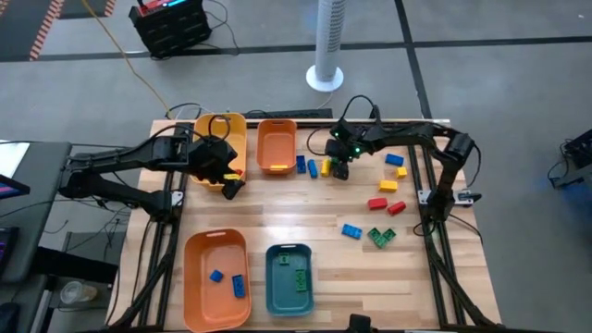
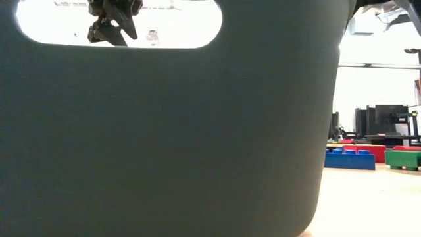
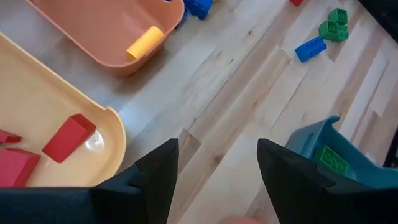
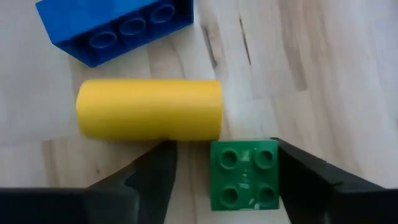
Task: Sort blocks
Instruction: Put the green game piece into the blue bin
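Two dark fingers of the right gripper (image 4: 217, 180) stand apart around a green brick (image 4: 244, 174), not yet clamped; yellow cylinder block (image 4: 149, 109) just ahead, blue brick (image 4: 118, 28) beyond. Left gripper (image 3: 217, 180) open, empty, beside yellow bin (image 3: 74, 155).

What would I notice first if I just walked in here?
Probably the right gripper lowering its open fingers around a green block, right beside a yellow block. Then the colourful blocks scattered on the table's right side, and the bins, like the teal one at the front.
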